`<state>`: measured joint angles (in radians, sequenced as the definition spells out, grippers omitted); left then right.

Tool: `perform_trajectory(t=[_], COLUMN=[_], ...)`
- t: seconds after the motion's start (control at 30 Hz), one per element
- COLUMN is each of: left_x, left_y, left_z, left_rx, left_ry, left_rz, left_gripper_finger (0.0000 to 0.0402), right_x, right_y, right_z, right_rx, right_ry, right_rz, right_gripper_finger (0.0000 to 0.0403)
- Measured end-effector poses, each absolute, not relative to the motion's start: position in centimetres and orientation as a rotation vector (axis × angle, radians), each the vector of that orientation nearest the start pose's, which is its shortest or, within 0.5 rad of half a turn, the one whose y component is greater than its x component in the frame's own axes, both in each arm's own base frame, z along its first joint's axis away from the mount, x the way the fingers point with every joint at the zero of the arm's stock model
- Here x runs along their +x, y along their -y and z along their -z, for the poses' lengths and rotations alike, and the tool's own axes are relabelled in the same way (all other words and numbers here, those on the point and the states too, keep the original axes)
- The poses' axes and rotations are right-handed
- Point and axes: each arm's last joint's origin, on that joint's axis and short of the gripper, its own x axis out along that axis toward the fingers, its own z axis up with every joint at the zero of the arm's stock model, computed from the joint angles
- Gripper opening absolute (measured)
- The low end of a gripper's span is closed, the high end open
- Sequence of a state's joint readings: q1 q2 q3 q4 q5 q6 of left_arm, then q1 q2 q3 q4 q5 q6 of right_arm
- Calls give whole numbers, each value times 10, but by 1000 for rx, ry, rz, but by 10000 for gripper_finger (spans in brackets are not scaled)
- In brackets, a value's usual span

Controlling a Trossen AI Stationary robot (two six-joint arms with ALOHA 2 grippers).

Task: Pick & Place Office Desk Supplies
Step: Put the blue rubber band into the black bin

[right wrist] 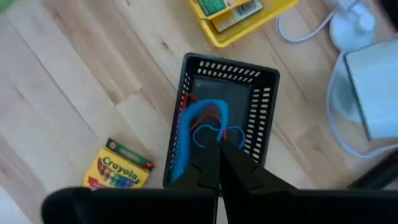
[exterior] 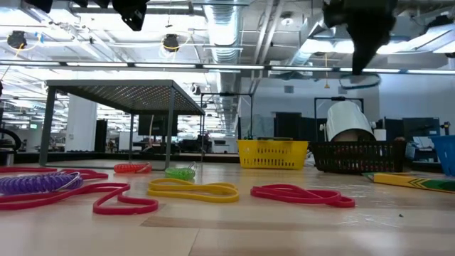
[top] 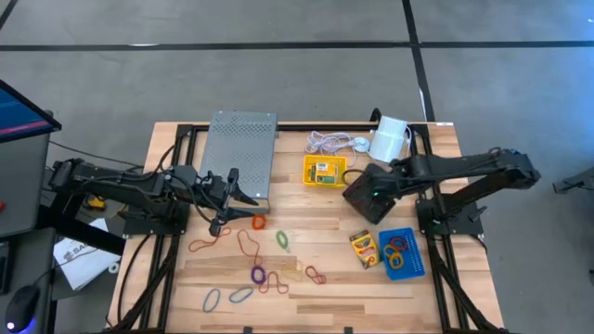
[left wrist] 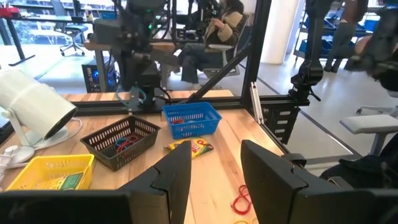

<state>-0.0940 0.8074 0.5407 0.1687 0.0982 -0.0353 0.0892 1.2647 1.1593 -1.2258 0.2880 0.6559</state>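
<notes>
My left gripper [top: 249, 197] hovers open over the table's left middle, beside the grey perforated shelf; its fingers [left wrist: 216, 155] point toward the table's right and hold nothing. My right gripper [right wrist: 216, 149] is shut and points down, raised above the black mesh tray [right wrist: 227, 112], which holds blue and red rubber bands [right wrist: 199, 127]. In the low view a blue band hangs from its fingertips. The yellow tray [top: 325, 170] holds a crayon box. The blue tray [top: 404, 252] holds bands, and another crayon box [top: 364, 249] lies flat next to it. Several loose bands [top: 259, 275] lie on the near table.
The grey perforated shelf [top: 239, 153] stands on legs at the far left. The white cylinder [top: 390, 137] and the coiled white cord [top: 329, 142] sit at the far edge. An orange band [top: 259, 221] lies just below my left gripper. People sit beyond the table's right edge.
</notes>
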Motion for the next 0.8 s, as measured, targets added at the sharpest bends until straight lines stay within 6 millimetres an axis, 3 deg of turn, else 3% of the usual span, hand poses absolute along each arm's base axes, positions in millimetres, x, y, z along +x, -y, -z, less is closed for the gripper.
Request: perform_trajectory(t=[0.3,0.47,0.8], left_x=[194,206,219], left_y=[21,22,24], left_z=[-275,-265,-255], left_rx=[-61,-61,-78], left_ry=[-65,-98,-127], left_rz=[192,192,186], left_gripper_finger=[135,135,135], right_x=[184,188,210], right_y=[17,26,37], right_z=[-244,-218,-188], right_rx=[493,541,511], right_ry=[-1137,-1157,-1276], right_rz=[566,530,493], right_gripper_finger=[0,0,0])
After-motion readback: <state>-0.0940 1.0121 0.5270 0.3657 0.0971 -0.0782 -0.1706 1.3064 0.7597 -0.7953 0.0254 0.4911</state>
